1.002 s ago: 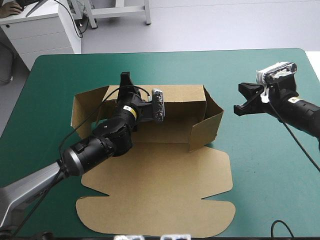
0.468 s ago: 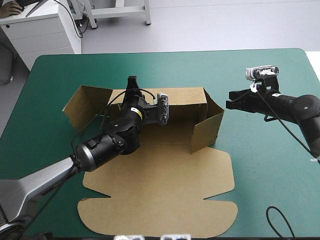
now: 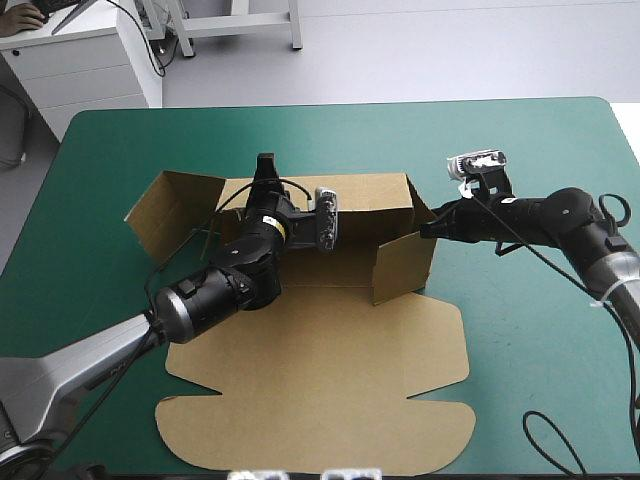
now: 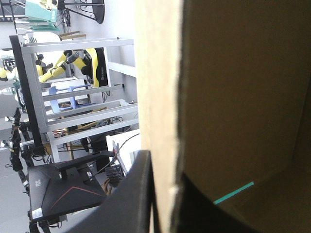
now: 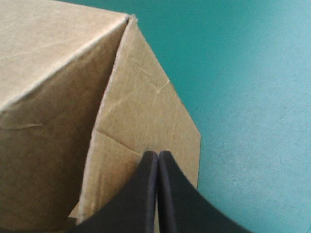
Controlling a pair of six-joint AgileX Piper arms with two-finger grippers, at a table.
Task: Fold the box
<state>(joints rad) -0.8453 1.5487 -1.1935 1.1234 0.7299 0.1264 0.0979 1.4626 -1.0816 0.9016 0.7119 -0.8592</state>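
Box (image 3: pixel 330 400) mid-table: lid flat nearest, walls half raised behind. Left gripper (image 3: pixel 264 168) clamped on back wall. Right gripper (image 3: pixel 428 229) fingers together, tip against right side flap (image 5: pixel 146 111). Risks: push shoves whole box sideways, flap buckles, or wall slips from left grip.

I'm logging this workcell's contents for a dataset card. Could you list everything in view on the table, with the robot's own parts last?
box: one, brown, middle of the table; back and side walls raised, broad lid panel lying flat toward the near edge.
table cover: one, teal-green, under everything.
left end effector: one, black fingers, shut on the box's back wall, with the board between them.
right end effector: one, black fingers, shut to a point against the outside of the box's right-hand flap.
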